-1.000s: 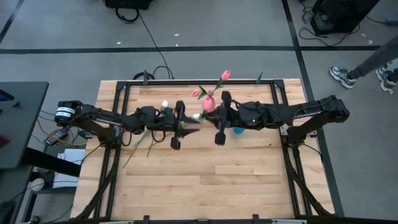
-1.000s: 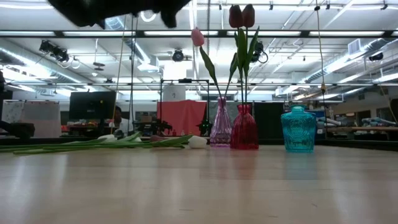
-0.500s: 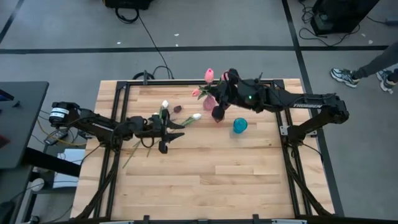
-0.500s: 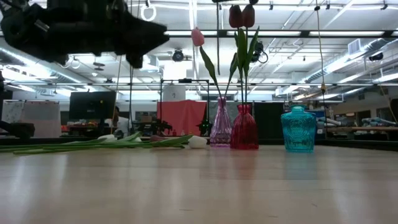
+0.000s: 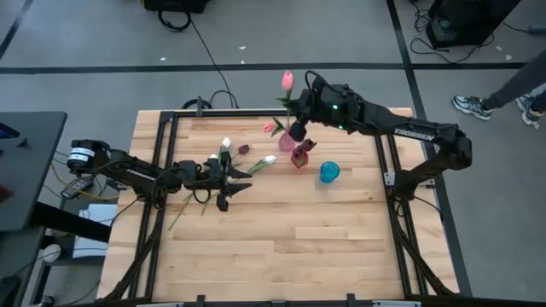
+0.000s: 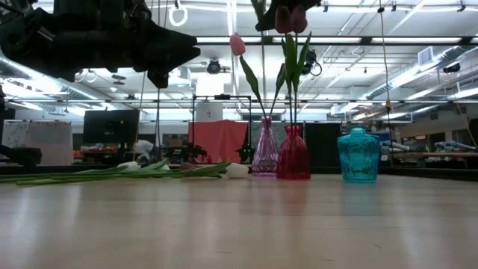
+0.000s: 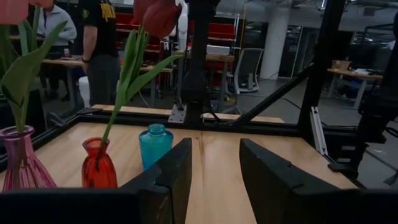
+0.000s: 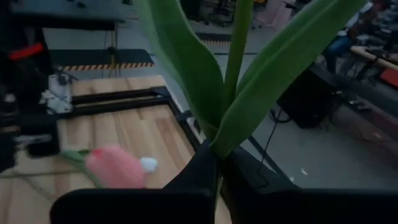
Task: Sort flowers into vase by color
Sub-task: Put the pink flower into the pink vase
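Wooden table carries three vases, the pink vase and red vase partly filled, while the right gripper pinches a pink tulip above them (loose flowers remain beside the left gripper, fingers apart and empty).

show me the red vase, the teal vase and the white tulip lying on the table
red vase point(image 6: 293, 161): low view, on its round belly.
teal vase point(image 6: 358, 157): low view, middle of its body.
white tulip point(image 5: 270, 159): high view, on the flower head.
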Motion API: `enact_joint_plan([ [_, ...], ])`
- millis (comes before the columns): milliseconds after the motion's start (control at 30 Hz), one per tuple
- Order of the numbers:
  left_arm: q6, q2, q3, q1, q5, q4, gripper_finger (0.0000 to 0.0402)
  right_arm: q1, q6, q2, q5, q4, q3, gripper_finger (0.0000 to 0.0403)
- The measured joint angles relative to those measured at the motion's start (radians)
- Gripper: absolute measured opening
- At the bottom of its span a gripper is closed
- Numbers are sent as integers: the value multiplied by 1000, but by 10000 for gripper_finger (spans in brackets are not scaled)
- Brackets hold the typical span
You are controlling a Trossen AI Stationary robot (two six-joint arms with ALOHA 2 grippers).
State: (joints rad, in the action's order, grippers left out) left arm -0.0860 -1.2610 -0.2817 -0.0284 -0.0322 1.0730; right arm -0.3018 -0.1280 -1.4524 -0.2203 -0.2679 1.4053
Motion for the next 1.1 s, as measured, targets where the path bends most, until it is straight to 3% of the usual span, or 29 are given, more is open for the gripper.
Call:
enact_joint_plan([
  [500,3,-1,0,0,0,-39,140,-42,22,-98,28,-26,0,23],
  [667,-12,-1,0,0,-1,-71,140,-42,55,-98,-30,-104,0,26],
  [833,-58,-1,0,0,-1,-155,140,-44,56,-95,-81,-174,0,56],
  [1100,-82,-1,0,2,-17,-209,140,-41,77,-79,-44,-312,52,130],
])
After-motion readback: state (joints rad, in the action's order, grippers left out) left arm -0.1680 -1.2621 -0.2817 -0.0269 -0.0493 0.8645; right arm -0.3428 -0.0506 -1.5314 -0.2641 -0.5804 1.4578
